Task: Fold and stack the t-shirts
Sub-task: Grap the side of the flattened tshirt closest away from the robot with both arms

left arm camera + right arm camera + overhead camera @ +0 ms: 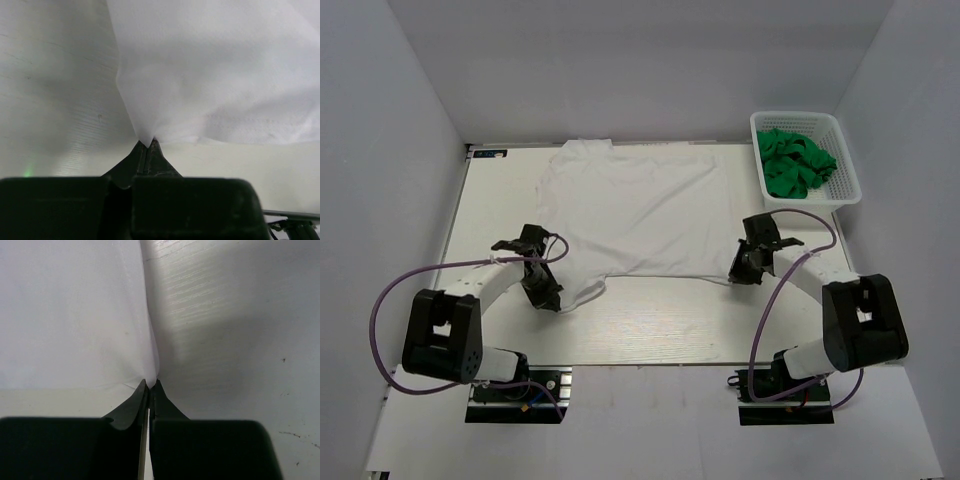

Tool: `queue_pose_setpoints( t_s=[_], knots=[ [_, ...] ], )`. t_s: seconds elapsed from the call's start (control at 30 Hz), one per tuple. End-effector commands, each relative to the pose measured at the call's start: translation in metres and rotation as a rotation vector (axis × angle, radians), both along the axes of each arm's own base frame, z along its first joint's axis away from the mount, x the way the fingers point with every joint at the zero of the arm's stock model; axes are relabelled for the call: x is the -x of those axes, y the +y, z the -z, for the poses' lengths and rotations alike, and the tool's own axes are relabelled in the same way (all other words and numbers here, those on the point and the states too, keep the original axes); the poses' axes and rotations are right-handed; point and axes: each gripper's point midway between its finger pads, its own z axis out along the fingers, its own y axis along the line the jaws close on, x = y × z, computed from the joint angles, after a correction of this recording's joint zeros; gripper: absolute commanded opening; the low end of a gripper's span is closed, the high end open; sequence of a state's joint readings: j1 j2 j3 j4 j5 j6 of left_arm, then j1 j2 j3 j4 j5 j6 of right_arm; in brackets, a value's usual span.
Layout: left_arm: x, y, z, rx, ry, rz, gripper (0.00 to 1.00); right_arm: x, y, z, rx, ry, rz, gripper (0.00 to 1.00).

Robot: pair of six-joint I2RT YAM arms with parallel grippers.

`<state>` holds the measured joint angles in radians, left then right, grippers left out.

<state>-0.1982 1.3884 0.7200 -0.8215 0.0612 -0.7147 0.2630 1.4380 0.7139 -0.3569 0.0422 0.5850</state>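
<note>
A plain white t-shirt (630,215) lies spread flat across the middle of the table, its collar toward the left. My left gripper (552,298) is shut on the end of the shirt's near sleeve; the left wrist view has the white cloth (210,70) pinched into a point between the closed fingertips (149,142). At the near right hem corner my right gripper (736,277) is shut on the cloth (75,315) too, with the shirt's edge running straight up from the closed tips (150,382). Green t-shirts (797,165) sit crumpled in the basket.
A white plastic lattice basket (847,180) stands at the back right corner of the table. White walls close in the left, back and right sides. Purple cables loop out beside each arm.
</note>
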Motion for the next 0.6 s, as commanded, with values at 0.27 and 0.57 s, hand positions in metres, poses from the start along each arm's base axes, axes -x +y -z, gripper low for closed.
queue_pose_setpoints(
  t_s=[0.27,0.57],
  knots=[
    [-0.066,-0.035,-0.082,0.187,-0.293,0.069,0.0,-0.014,0.006,-0.029,-0.007,-0.049,-0.074,0.0],
    [-0.147,-0.043,-0.118,0.161,-0.426,0.094,0.0,-0.06,0.016,-0.067,0.007,-0.103,-0.127,0.0]
  ],
)
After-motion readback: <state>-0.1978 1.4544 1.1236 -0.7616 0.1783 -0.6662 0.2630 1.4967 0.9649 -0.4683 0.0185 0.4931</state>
